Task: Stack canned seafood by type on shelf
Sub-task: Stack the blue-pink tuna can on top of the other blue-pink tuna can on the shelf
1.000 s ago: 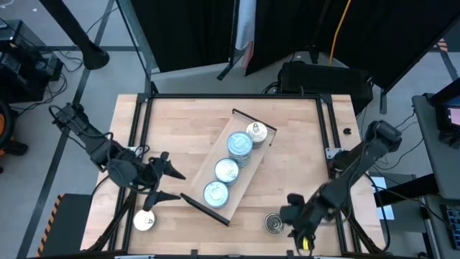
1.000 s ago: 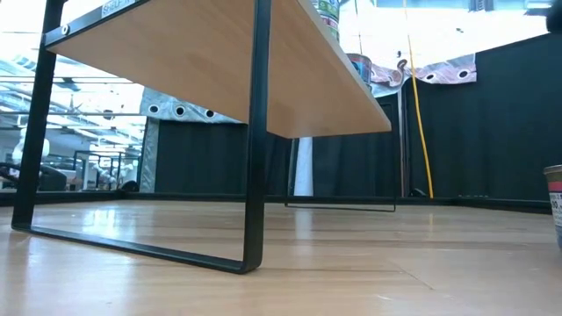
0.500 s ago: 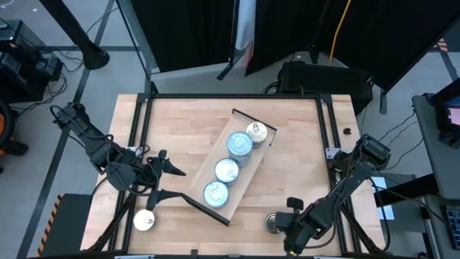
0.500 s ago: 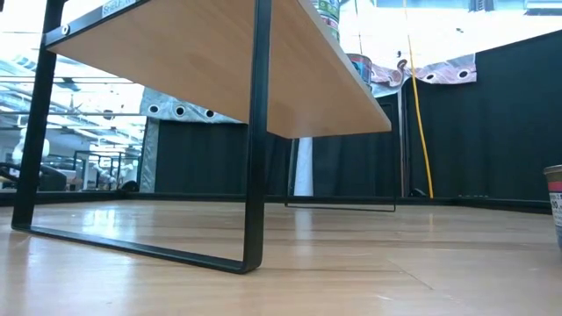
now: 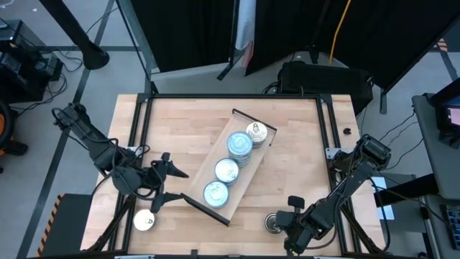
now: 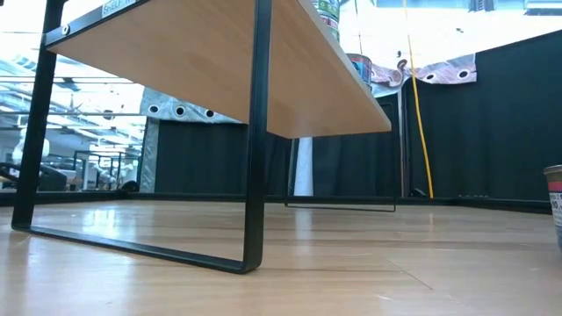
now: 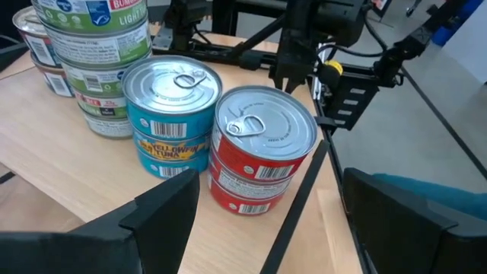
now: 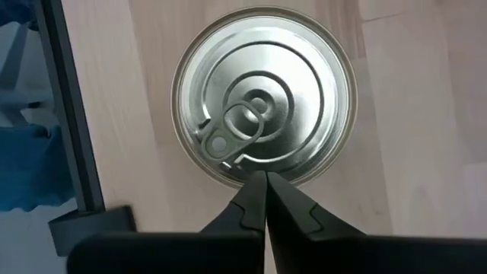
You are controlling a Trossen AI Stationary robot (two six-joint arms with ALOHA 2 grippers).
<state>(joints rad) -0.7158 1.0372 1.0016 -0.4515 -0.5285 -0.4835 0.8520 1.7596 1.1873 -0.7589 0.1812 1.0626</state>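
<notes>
At lower right of the high view, the right gripper (image 5: 282,224) sits pinched fully shut, empty, above a loose silver pull-tab tin (image 5: 272,224) on the table (image 5: 187,129). The left gripper (image 5: 167,188), spread wide and empty, hovers near the light wooden shelf (image 5: 244,173) holding stacked blue-topped tins (image 5: 239,144). Collecting the loose tin likely requires reopening first.
</notes>
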